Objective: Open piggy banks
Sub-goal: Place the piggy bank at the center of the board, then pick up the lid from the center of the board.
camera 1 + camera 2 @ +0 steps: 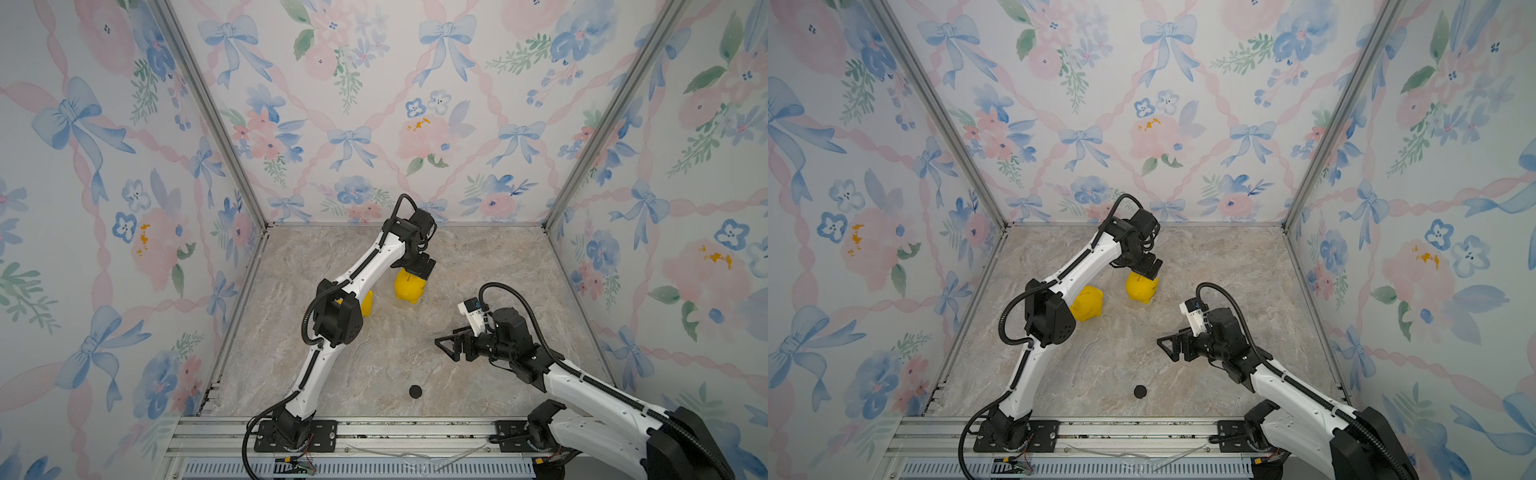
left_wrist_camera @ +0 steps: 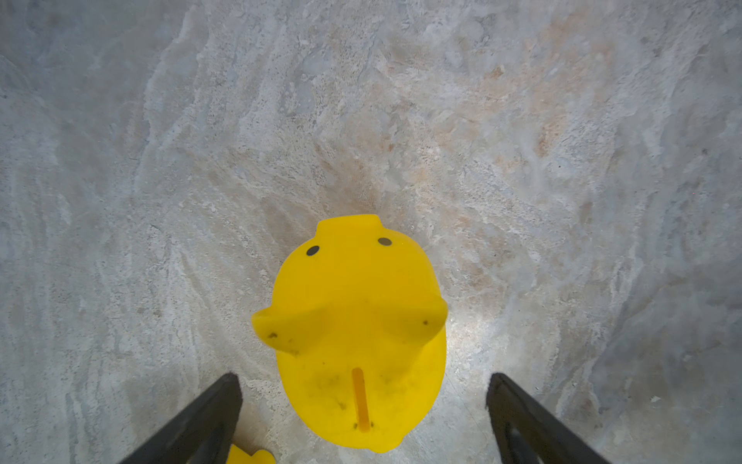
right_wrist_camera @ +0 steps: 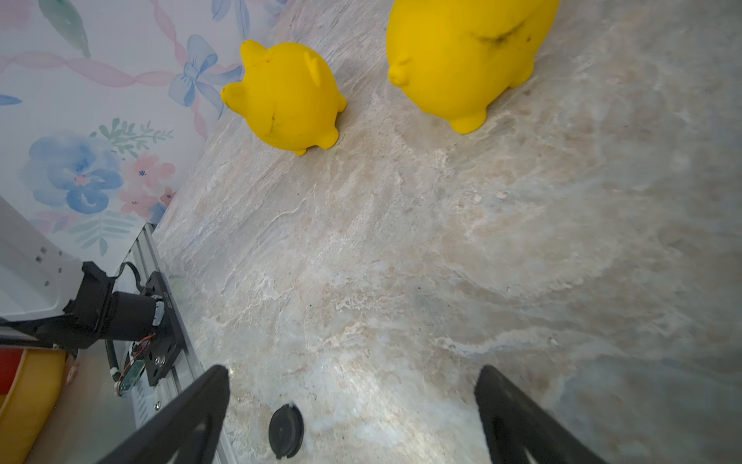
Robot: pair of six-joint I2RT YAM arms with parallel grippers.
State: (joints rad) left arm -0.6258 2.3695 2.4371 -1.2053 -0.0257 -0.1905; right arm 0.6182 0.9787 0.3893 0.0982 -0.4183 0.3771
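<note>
Two yellow piggy banks stand on the marble table. One piggy bank (image 1: 409, 287) (image 1: 1142, 286) is upright directly under my left gripper (image 1: 420, 270) (image 1: 1148, 269). The left wrist view shows its coin slot, ears and eyes (image 2: 357, 305). My left gripper (image 2: 364, 377) is open, its fingers on either side of the pig with gaps between. The other piggy bank (image 1: 366, 303) (image 1: 1087, 304) (image 3: 287, 96) stands to its left, partly hidden by my left arm. My right gripper (image 1: 451, 343) (image 1: 1172, 343) (image 3: 353, 371) hangs open and empty over the table.
A small black round plug (image 1: 415, 391) (image 1: 1140, 391) (image 3: 286, 430) lies near the front edge of the table. Floral walls close in the table (image 1: 478, 270) on three sides. An aluminium rail (image 1: 395, 432) with both arm bases runs along the front.
</note>
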